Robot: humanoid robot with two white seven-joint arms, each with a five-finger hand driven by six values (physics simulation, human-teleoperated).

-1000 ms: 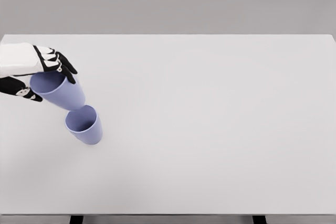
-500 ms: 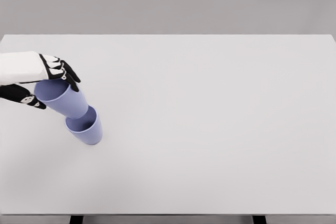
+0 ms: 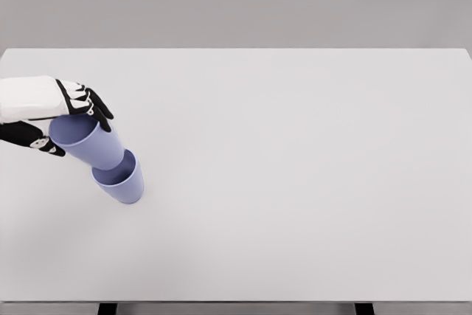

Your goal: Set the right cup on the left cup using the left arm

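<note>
Two lavender-blue cups sit at the left of the white table (image 3: 295, 182). The lower cup (image 3: 122, 183) stands on the table with its mouth open upward. The upper cup (image 3: 88, 142) leans to the upper left, and its base dips into the lower cup's mouth. My left hand (image 3: 70, 119) comes in from the left edge and is shut on the upper cup's rim, with black fingers over the far side and the thumb at the near left. The right arm does not show.
The table's front edge runs along the bottom of the picture, with two dark legs below it. A plain grey wall stands behind the far edge.
My left hand has carried the upper cup down and slightly right. Its base, which hung just above the lower cup's rim, now sits inside that cup's mouth.
</note>
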